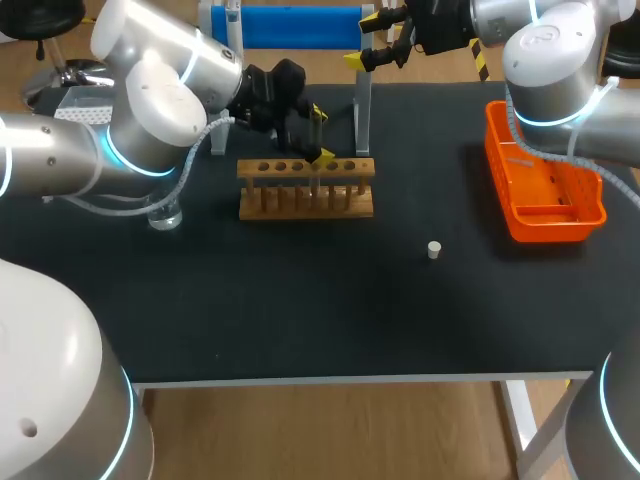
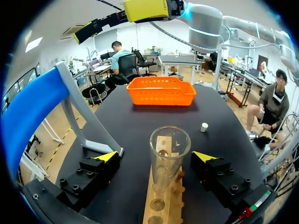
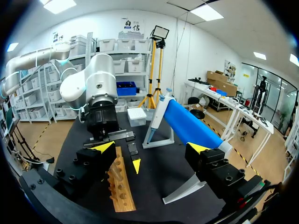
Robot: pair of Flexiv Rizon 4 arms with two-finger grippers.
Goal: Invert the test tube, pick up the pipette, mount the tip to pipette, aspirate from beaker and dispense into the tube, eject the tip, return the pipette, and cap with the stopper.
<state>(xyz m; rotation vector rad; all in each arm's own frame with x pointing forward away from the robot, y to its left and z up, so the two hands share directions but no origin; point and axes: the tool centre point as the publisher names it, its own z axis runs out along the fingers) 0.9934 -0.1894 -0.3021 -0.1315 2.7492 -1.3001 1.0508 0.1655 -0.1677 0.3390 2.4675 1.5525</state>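
**A:** What's on the black table (image 1: 300, 310)?

**B:** The left arm (image 1: 150, 120) comes in over the far left part, and the right arm (image 1: 560, 70) over the far right. A blue-barred stand (image 1: 290, 25) sits at the far edge with the pipette (image 3: 156, 116) hanging on it. The orange basket (image 1: 540, 228) is at the right, well apart from the wooden rack (image 1: 305, 200) in the middle.

**A:** And the grippers?

**B:** The left gripper (image 2: 156, 156) is above the rack with its fingers spread wide. The test tube (image 2: 168, 149) stands in a rack hole, mouth up, between them and touching neither. The right gripper (image 3: 150, 148) hangs near the stand, jaws apart and holding nothing.

**A:** Smaller items?

**B:** A glass beaker (image 1: 165, 215) stands just left of the rack, under the left arm. The white stopper (image 1: 434, 250) lies alone on the table between the rack and the basket.
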